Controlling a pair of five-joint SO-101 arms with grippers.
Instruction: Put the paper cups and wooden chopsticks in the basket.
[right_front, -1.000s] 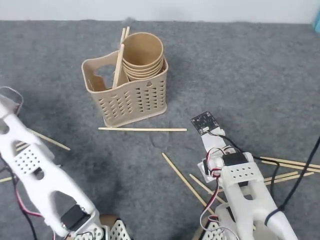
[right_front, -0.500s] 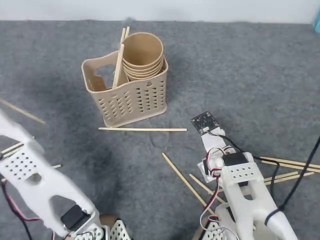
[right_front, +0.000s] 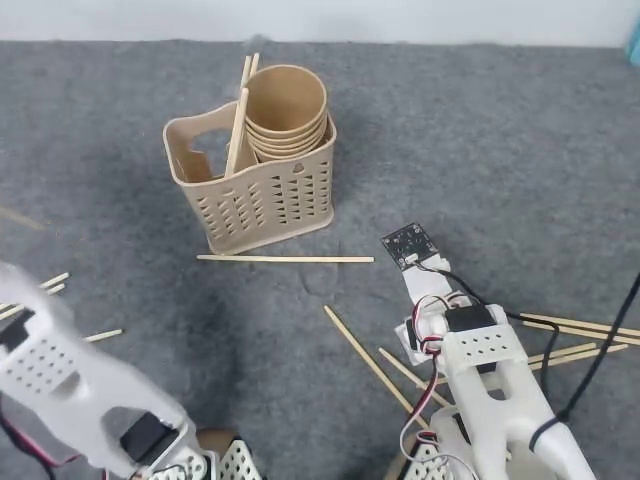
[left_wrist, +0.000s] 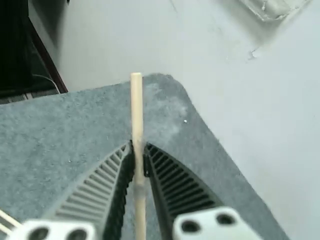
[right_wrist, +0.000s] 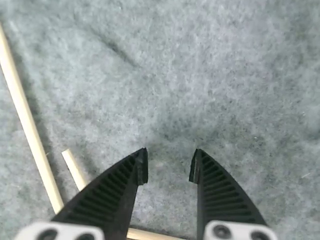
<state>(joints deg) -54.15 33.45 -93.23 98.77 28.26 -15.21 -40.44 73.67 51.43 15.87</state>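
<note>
Grey carpet (right_front: 480, 140) covers the table up to a pale wall along the far edge. Over the last second the left arm (right_front: 60, 390) has lifted almost straight up. The left gripper (left_wrist: 137, 147) is clamped on a held chopstick (left_wrist: 136, 110), now clear of the carpet, so one more stick seems ready to carry over. The right arm (right_front: 480, 350) has not moved; the right gripper (right_wrist: 167, 167) hangs low over the carpet, jaws apart.

The basket (right_front: 270, 205) stands far of centre, with the paper cups (right_front: 287, 100) stacked in its right part and stowed chopsticks (right_front: 237, 130) leaning just left of them. A loose chopstick (right_front: 285, 259) lies just near of it; others lie near centre (right_front: 365, 355) and toward both side edges.

Bare carpet between the left arm and the basket leaves an open path, though the long stick must clear the rim.
</note>
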